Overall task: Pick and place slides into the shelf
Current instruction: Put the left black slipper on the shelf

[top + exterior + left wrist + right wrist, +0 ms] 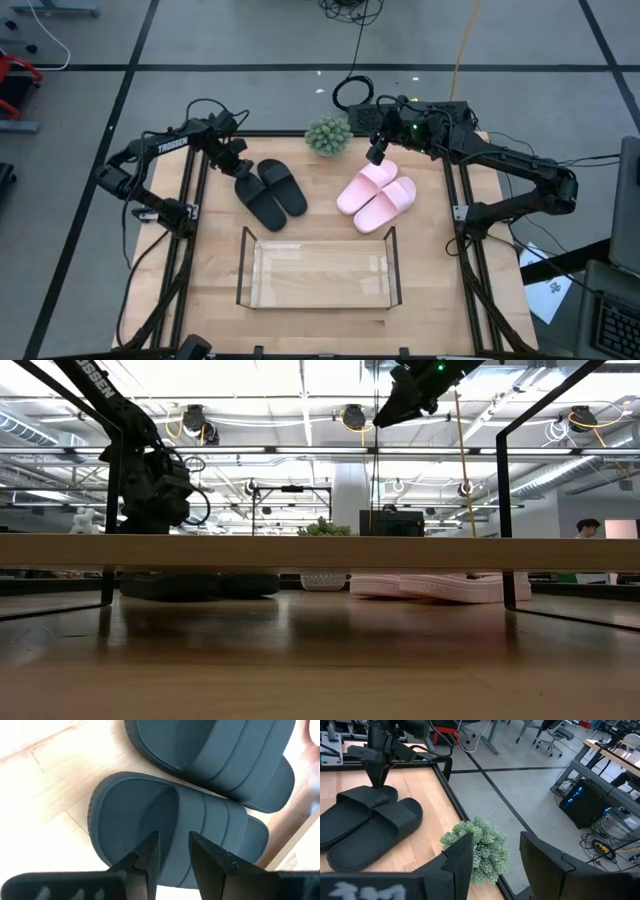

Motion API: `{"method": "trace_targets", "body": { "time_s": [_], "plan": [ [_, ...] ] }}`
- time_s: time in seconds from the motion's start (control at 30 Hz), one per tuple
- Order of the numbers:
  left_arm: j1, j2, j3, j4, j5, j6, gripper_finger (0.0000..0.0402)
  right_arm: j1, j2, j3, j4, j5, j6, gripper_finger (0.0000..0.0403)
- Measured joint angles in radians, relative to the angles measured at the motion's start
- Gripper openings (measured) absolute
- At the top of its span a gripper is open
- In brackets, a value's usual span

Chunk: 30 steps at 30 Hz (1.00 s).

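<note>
Two black slides (272, 192) lie side by side on the table's far left, and two pink slides (377, 194) lie side by side on the far right. All four rest on their soles. The clear shelf (318, 272) stands empty nearer the front edge. My left gripper (243, 172) is open and points down over the leftmost black slide (150, 815), one finger over the footbed and one over the strap. My right gripper (376, 153) is open and raised high (395, 410) above the pink pair's far end. My left gripper (172, 845) comes from above, pointing down, at the strap's edge (177, 805) of the leftmost black slide, which lies flat on the table. Whether the fingertips (151, 842) touch the slide, I cannot tell.
A small potted plant (328, 136) stands at the far edge between the two pairs, right in front of my right gripper (495, 855). Black frame rails (196, 230) run along both table sides. Bare wood lies between the slides and the shelf.
</note>
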Motion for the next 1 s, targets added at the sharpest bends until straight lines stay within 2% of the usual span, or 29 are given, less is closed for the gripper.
{"method": "trace_targets", "body": {
  "time_s": [0.43,0.6,1.0],
  "plan": [
    [-0.018,0.0,-0.003,0.001,-0.027,-0.01,0.0104,0.0,0.0,0.0,0.0,0.0,-0.002,0.0153],
    [-0.016,0.001,-0.043,0.018,-0.025,-0.026,0.0104,0.0,0.0,0.0,0.0,0.0,-0.003,0.0153],
    [-0.016,0.001,-0.098,0.119,0.12,-0.06,0.0104,0.0,0.0,0.0,0.0,0.0,-0.001,0.0153]
  ]
}}
